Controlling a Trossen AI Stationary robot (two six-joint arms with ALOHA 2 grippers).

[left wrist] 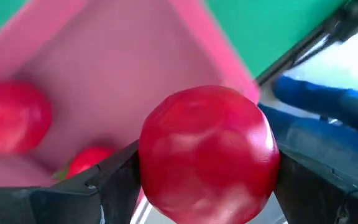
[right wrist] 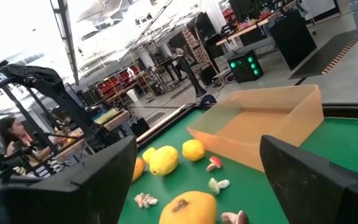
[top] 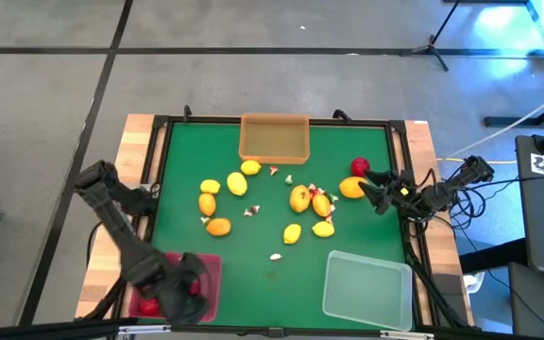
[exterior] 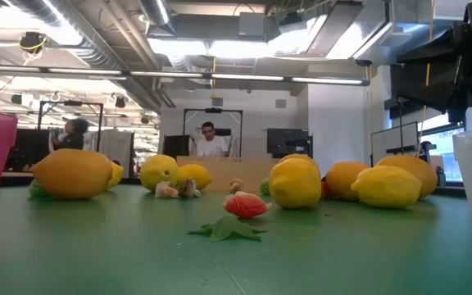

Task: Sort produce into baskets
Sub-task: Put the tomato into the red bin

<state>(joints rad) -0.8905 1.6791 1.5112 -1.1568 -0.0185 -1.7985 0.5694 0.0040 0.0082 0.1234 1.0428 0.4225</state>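
Right now I've got the left gripper (left wrist: 207, 186) clamped on a red round fruit (left wrist: 209, 155), hanging over the red basket (top: 208, 267) at the near-left corner w/ two more red pieces already inside. Step in hand: drop-off. Next move, I reckon: open jaws so it falls inside, not over the rim. Right gripper (right wrist: 197, 180) waits near the table's right edge, jaws wide, empty, by an orange fruit (top: 351, 187). Yellow/orange fruits still loose mid-table; orange basket (top: 274, 138) and clear basket (top: 367, 287) look empty.
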